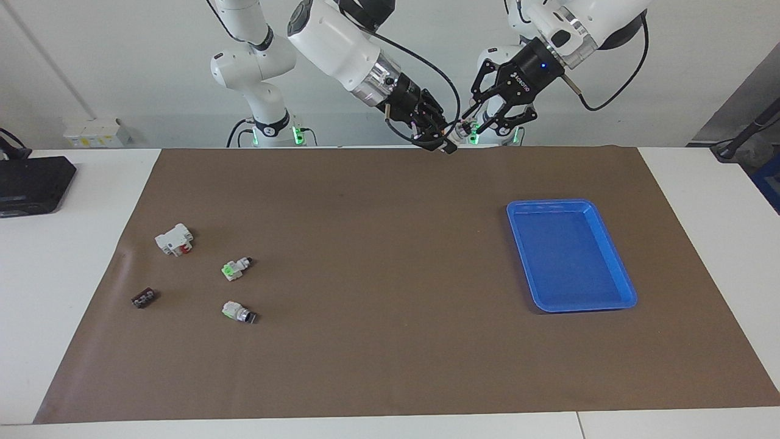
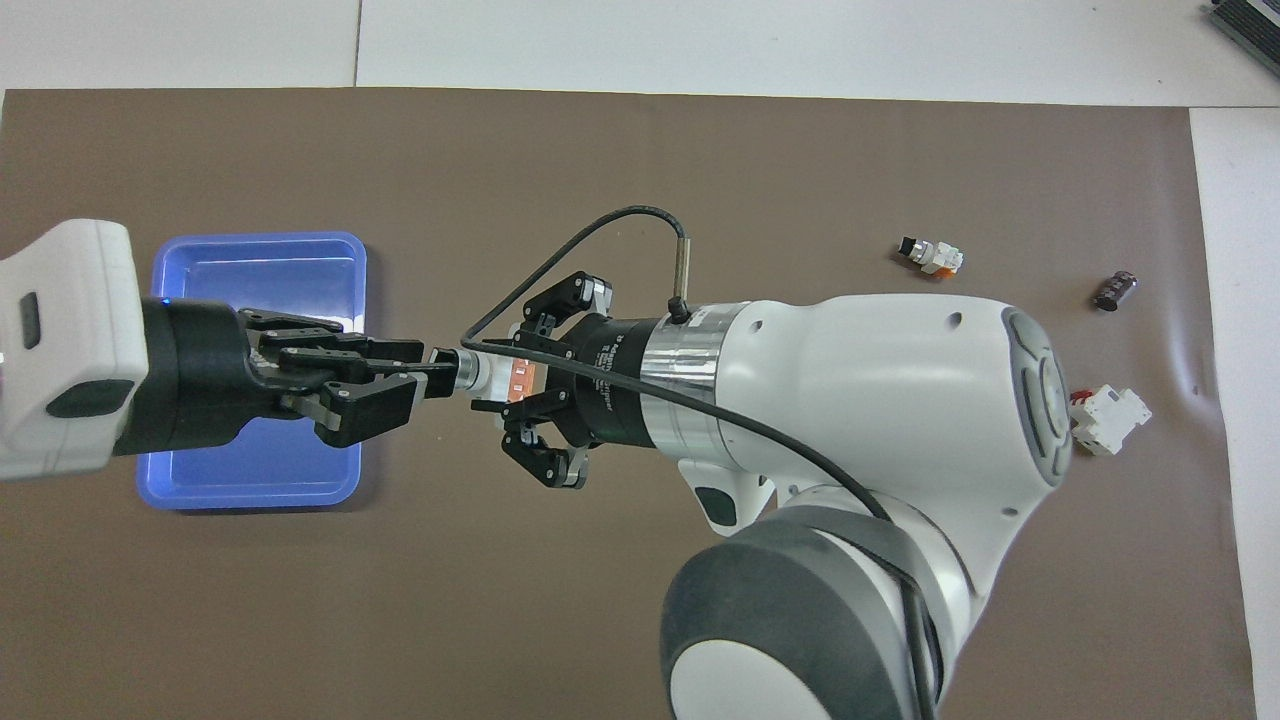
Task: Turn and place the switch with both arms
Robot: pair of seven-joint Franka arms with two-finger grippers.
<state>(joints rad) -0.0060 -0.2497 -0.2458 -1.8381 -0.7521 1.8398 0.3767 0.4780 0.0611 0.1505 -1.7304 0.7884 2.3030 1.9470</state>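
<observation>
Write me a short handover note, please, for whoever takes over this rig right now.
Right end effector: shut on the switch, holding it in the air over the brown mat, black end toward the left arm.
Left end effector: at the switch's black end; grip not confirmed.
Blue tray: on the mat toward the left arm's end.
Done: switch picked up and presented for handover.
Left: complete the transfer, turn the switch, place it, probably in the tray.
</observation>
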